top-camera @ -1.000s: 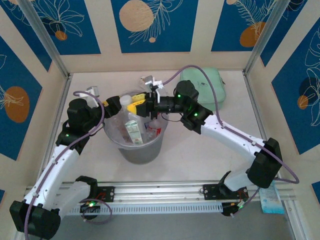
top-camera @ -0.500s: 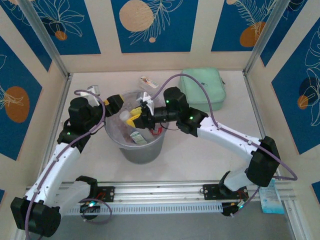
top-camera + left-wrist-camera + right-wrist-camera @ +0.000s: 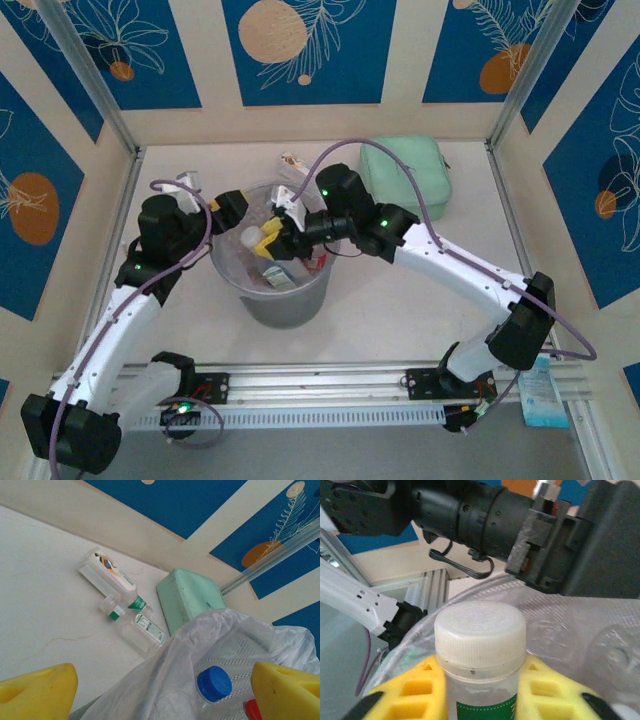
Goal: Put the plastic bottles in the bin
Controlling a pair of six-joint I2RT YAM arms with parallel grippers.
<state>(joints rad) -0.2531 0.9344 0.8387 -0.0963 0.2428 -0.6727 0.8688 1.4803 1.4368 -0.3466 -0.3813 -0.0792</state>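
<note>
My right jaws are clamped on a clear bottle (image 3: 480, 640) with a ribbed white cap and a green label band, above the grey, bag-lined bin (image 3: 286, 306). My left jaws stand wide apart at the bin's rim. Two more clear bottles (image 3: 107, 572) (image 3: 145, 630) lie on the worktop (image 3: 45, 615) beside the mint pouch (image 3: 187, 597).
</note>
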